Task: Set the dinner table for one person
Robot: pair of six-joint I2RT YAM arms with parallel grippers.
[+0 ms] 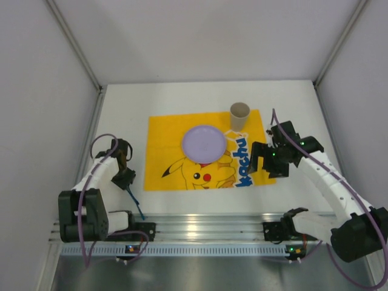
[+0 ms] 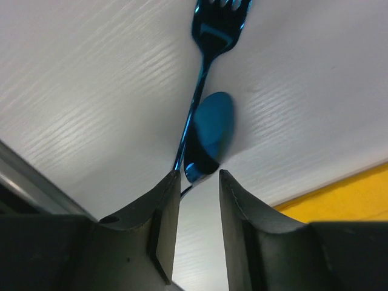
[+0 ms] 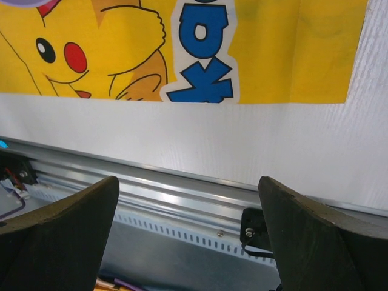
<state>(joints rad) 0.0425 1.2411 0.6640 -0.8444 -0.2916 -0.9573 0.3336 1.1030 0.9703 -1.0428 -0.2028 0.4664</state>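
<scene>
The setting was a robotics laboratory test cell. Plain white panel walls (image 1: 36,91) enclosed the white tabletop (image 1: 182,100) on three sides, joined by metal corner posts (image 1: 74,45). A slotted aluminium rail (image 1: 200,225) ran along the near edge, carrying the bases of the left arm (image 1: 97,173) and the right arm (image 1: 330,179). Exposed purple cables (image 1: 104,135) looped along each arm.

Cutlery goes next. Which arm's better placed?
Left. Its jaws are at the handles of the blue fork and spoon; the right arm's open jaws sit across the yellow mat, empty.
</scene>
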